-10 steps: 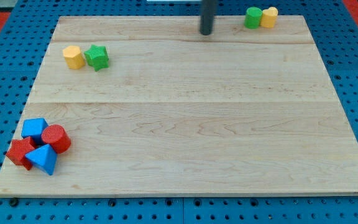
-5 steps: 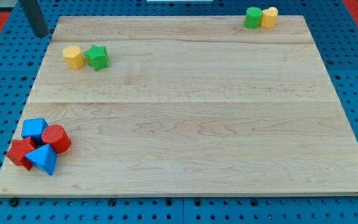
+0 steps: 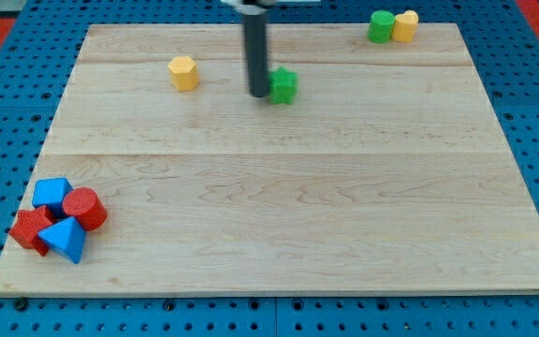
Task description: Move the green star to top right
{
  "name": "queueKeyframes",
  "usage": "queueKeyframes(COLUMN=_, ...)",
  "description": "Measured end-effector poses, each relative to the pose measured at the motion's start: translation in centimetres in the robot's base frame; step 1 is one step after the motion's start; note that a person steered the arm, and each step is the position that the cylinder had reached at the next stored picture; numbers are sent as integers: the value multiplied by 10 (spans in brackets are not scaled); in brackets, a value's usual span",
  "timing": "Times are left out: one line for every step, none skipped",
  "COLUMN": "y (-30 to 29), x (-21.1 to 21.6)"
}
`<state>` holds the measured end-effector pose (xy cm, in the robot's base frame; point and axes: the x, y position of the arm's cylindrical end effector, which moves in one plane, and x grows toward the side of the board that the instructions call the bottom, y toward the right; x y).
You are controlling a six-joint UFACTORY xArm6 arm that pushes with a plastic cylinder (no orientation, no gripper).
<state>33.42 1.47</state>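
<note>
You'll find the green star (image 3: pixel 284 85), blurred and small, lying on the bench (image 3: pixel 279 187) toward twelve o'clock. My tip (image 3: pixel 257 93) touches it from nine o'clock. No claw shows. A yellow block (image 3: pixel 183 72) sits well apart at nine o'clock.

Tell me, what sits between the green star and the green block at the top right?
Nothing: in the camera view, only bare board separates the green star from the green block.

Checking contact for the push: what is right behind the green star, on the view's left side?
My tip sits against the green star on its left. The rod covers the star's left edge, so actual touch cannot be seen. The yellow block lies farther left, apart.
</note>
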Motion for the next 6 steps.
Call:
queueKeyframes(y=3, x=0)
queueKeyframes(y=-9, x=-7)
queueKeyframes(y=56, x=-8)
queueKeyframes(y=144, x=-14)
queueKeyframes(y=175, x=-15)
queueKeyframes(y=175, x=-10)
